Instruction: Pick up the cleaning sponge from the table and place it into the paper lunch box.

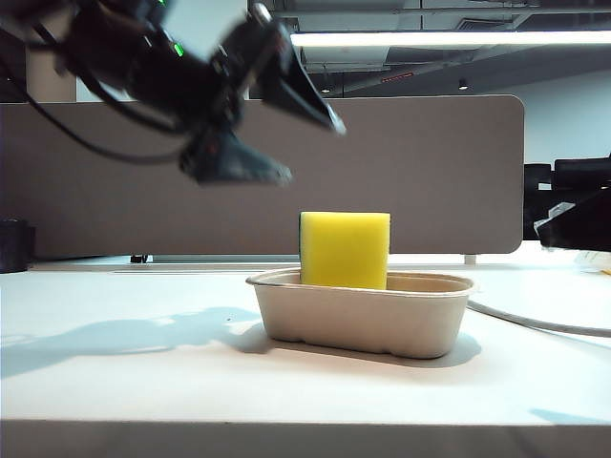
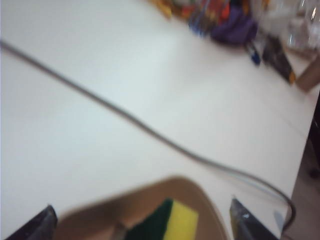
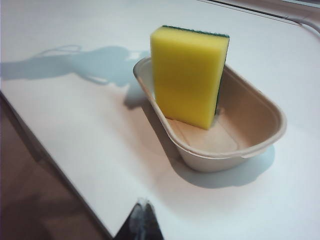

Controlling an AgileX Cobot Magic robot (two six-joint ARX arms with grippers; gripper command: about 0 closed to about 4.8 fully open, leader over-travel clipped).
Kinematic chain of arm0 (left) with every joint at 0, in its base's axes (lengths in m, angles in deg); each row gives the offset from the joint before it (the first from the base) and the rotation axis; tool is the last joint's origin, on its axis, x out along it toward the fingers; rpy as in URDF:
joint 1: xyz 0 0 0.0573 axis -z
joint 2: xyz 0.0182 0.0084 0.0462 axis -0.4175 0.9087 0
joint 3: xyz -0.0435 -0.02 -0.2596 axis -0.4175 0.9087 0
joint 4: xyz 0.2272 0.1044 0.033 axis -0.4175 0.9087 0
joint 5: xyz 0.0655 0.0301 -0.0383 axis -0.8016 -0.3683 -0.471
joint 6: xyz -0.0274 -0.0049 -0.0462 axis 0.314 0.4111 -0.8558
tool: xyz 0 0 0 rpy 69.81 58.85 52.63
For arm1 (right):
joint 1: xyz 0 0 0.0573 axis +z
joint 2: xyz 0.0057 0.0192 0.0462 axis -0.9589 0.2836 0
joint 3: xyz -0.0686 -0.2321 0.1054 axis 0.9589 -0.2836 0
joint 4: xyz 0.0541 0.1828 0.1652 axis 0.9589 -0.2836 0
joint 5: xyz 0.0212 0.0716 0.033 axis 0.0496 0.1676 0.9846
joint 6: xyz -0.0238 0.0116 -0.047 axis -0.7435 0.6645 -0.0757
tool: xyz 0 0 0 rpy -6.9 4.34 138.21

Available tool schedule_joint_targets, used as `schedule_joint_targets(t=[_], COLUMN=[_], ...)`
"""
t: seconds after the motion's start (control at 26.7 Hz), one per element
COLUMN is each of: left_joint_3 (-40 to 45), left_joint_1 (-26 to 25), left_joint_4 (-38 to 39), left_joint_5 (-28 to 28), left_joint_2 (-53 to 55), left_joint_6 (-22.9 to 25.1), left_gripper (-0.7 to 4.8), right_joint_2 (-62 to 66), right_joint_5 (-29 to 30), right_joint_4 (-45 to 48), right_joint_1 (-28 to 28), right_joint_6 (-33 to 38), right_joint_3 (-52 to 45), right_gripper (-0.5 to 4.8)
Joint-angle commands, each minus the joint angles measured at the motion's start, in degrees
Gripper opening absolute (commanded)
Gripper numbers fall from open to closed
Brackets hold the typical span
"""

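Note:
The yellow cleaning sponge (image 1: 345,249) stands on end inside the beige paper lunch box (image 1: 363,315), its green layer facing the back; it leans against the box's wall (image 3: 189,75). The box (image 3: 260,135) rests on the white table (image 1: 124,363). My left gripper (image 1: 301,143) hangs open above and to the left of the sponge, touching nothing. In the left wrist view its two fingertips (image 2: 42,222) stand far apart, with the sponge (image 2: 172,222) and the box (image 2: 95,220) below between them. My right gripper (image 3: 143,207) is shut and empty, over the table's near edge, well apart from the box.
A grey cable (image 1: 535,322) curves over the table right of the box, also seen as the cable (image 2: 150,131). A grey-brown divider panel (image 1: 430,172) stands behind. Coloured clutter (image 2: 220,20) lies at the table's far side. The right arm's dark body (image 1: 578,224) shows at the right edge.

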Motion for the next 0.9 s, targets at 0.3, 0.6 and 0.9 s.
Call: schedule_joint_targets(t=[0.3,0.6,0.9], left_joint_3=[-0.44,-0.44,-0.44], left_joint_1=[-1.44,-1.42,-1.42], left_joint_4=[2.82,15.15,30.12], left_joint_5=[2.75,-1.81,-6.73], left_joint_2=[-18.49,-36.76,-49.16], left_joint_6=[0.48,5.62,7.72], left_gripper=[-0.05,-0.05,-0.04], right_joint_2=[-0.02,-0.02,-0.02], right_joint_5=[-0.02,-0.04,-0.04], right_joint_4=[0.98,0.96,0.96], right_joint_1=[0.07,0.07,0.04], right_joint_6=[0.04,0.02,0.02], right_joint_3=[0.09,0.09,0.09], right_gripper=[-0.05,-0.05,-0.05])
